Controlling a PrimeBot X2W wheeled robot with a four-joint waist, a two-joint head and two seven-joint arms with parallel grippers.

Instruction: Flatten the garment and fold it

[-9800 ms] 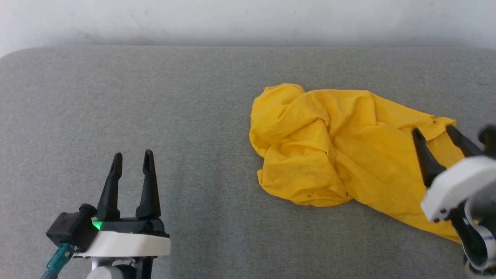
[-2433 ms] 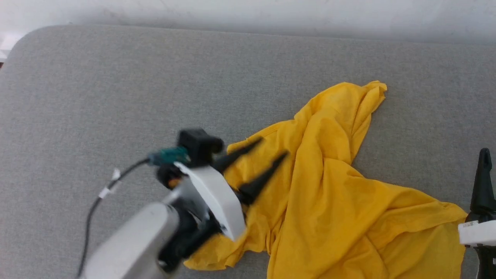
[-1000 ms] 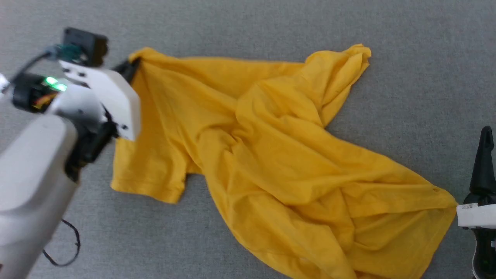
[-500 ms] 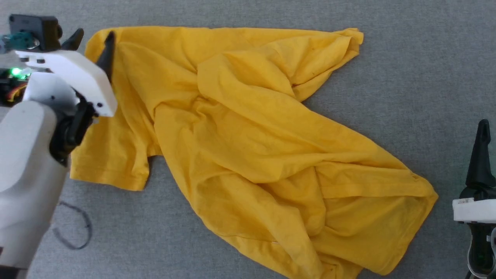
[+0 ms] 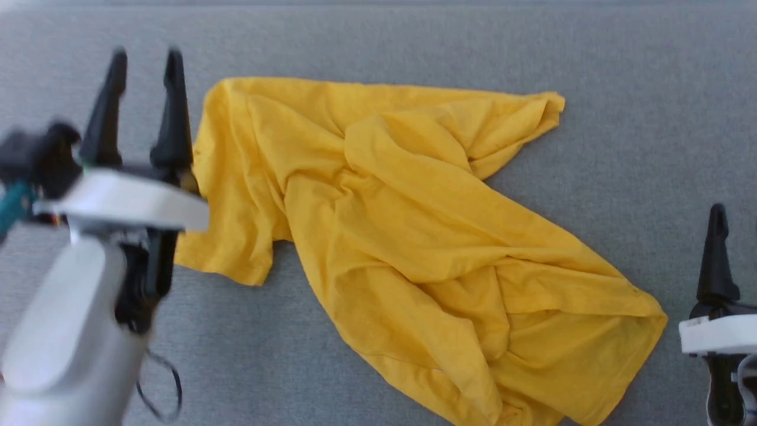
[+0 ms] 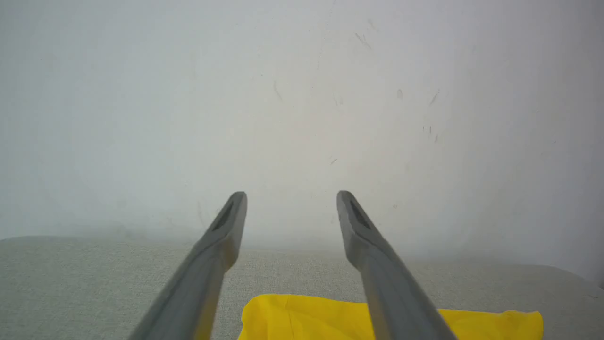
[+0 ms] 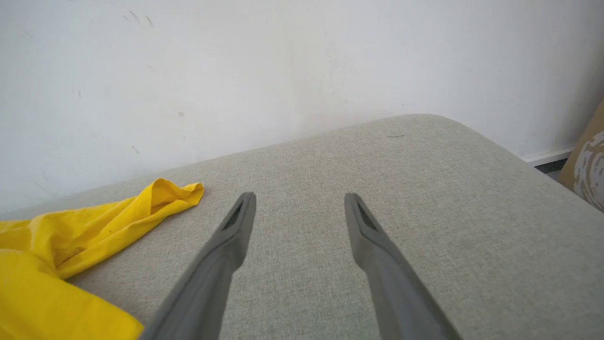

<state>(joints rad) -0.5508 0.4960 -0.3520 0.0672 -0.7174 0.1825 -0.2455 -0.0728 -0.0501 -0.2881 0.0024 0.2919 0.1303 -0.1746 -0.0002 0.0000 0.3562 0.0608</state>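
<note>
Beside the shirt (image 5: 414, 236) at ten o'clock, the left gripper (image 5: 146, 59) gapes empty, the right gripper (image 7: 300, 196) likewise at four, seemingly ready to take corners for flattening.

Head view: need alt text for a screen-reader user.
A crumpled yellow garment lies diagonally across a grey fabric surface, not yet folded. The left gripper, open and blurred, stands beside its upper left edge, holding nothing; one finger of the right gripper shows at the right edge, clear of the cloth.

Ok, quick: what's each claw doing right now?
Left claw: open, holding nothing, beside the garment.
Right claw: open, empty.
</note>
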